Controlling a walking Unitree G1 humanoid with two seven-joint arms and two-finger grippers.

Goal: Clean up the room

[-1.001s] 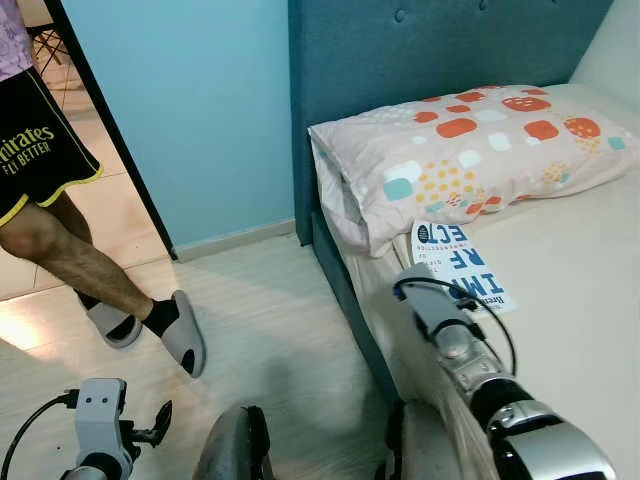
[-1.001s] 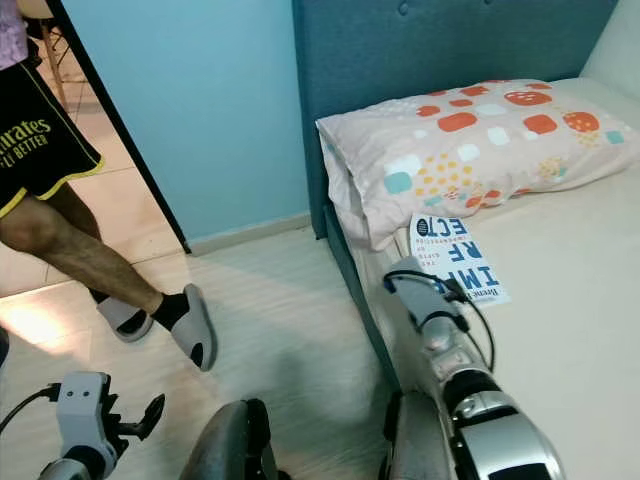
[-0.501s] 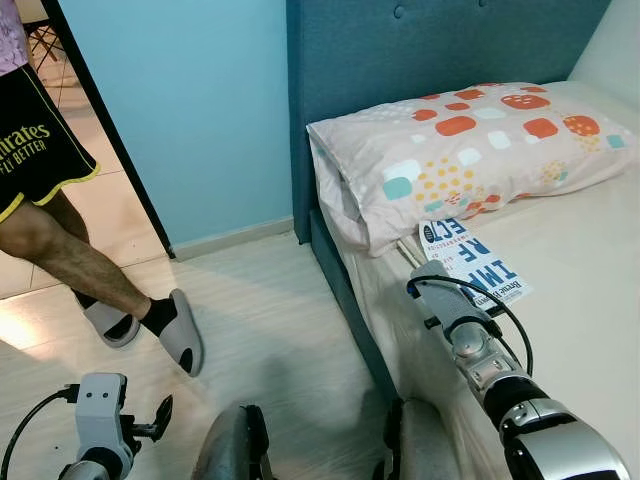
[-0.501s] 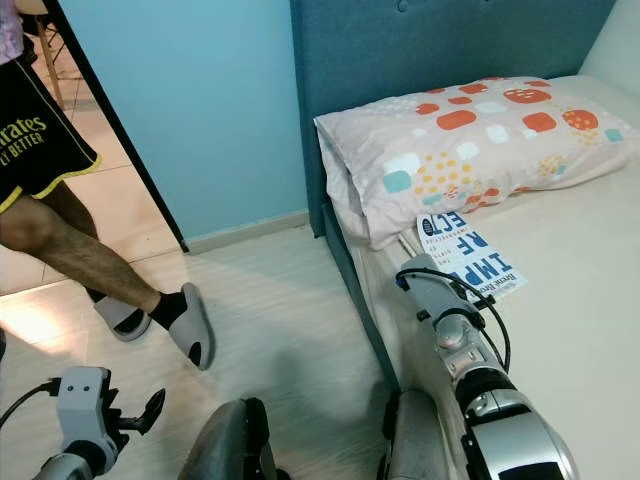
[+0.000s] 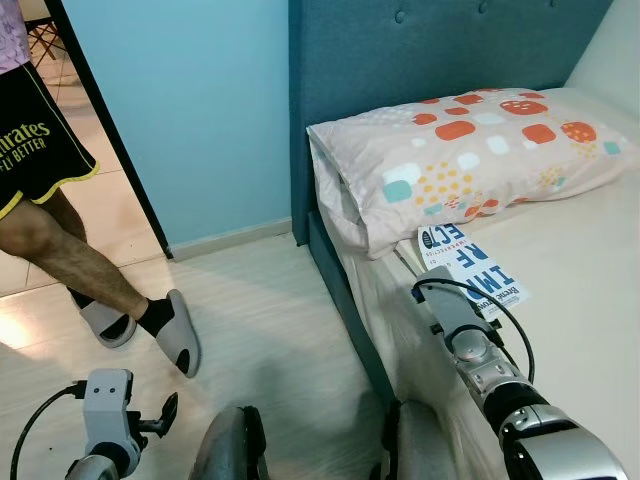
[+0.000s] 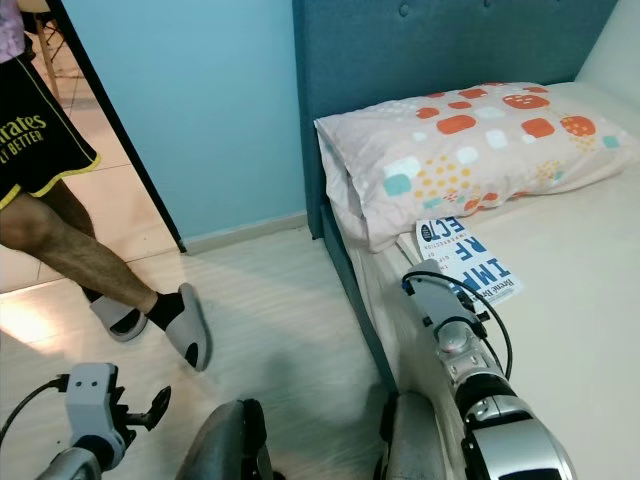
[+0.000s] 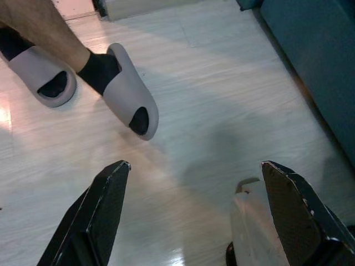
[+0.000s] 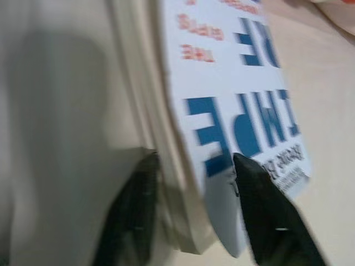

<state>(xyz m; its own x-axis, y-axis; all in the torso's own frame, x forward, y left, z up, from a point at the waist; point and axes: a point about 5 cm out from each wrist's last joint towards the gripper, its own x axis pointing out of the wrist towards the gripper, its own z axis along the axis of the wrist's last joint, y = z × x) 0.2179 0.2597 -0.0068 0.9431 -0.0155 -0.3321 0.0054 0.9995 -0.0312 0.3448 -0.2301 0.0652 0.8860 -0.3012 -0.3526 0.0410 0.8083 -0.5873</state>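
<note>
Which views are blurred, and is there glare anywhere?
Right wrist view: soft and smeared, the book lettering and both black fingers fuzzy. Left wrist view: sharp on the grey slippers, with a bright sheen on the pale floor. Eye views: crisp on the pillow; a bright patch on the floor by the doorway.

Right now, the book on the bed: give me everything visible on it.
The book is a thick white paperback with large blue lettering and small red print. It lies flat on the cream mattress, its far corner at the patterned pillow. The right gripper straddles its near corner, one finger on either side of the page block.
</note>
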